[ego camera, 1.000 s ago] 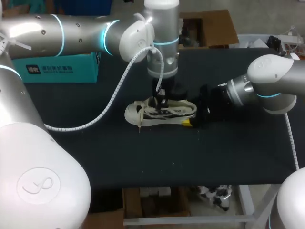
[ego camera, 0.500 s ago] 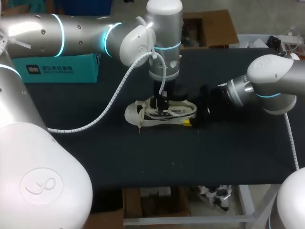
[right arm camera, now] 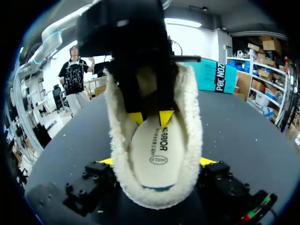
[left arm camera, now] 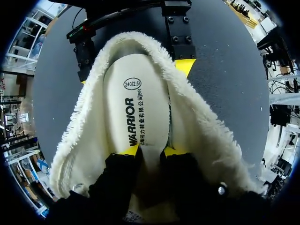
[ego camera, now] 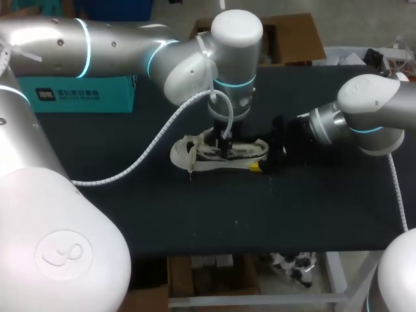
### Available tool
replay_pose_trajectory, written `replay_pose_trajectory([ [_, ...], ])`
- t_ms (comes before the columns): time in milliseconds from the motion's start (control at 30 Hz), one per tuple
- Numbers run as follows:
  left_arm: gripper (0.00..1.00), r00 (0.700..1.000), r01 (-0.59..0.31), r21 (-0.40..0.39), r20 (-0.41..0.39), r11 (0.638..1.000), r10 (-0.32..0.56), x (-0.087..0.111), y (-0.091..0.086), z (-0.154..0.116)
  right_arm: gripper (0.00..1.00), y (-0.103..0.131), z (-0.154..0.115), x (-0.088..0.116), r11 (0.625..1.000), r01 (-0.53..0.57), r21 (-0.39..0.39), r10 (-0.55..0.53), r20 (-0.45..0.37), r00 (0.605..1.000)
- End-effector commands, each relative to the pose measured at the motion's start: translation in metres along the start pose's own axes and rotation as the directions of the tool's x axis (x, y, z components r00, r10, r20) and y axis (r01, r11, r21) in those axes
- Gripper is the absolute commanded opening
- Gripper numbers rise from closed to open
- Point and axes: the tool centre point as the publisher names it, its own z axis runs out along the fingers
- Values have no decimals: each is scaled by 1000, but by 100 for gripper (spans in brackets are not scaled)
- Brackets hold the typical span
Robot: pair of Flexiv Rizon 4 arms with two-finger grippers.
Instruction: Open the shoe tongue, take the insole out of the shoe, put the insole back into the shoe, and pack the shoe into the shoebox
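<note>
Left wrist view — left end effector [left arm camera: 151, 151] closing on insole [left arm camera: 140, 101] inside shoe [left arm camera: 89, 140] | right end effector [right arm camera: 156, 162] clamped shoe heel on worktop [ego camera: 195, 214]

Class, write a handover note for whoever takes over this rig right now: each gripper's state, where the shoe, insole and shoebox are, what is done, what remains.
Left gripper: reaching down into the shoe, apparently closing on the front part of the insole.
Right gripper: shut on the shoe's heel; the shoe stands on the table.
Shoebox: at the table's back left, apart from the shoe.
Done: shoe opened wide.
Left: lift the insole out, refit it, box the shoe.
</note>
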Motion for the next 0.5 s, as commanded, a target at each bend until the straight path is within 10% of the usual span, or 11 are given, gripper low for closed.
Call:
replay_pose_trajectory([
  [33, 0, 1000, 6, -13, 25, 1000, -5, -15, -2, 113, 0, -4, 4, 0, 1000, 1, -3, -1, -2, 1000],
  [500, 0, 997, -68, 159, 49, 985, 60, -20, 11, -6, 0, -4, 4, 0, 1000, 1, -3, -1, -2, 1000],
])
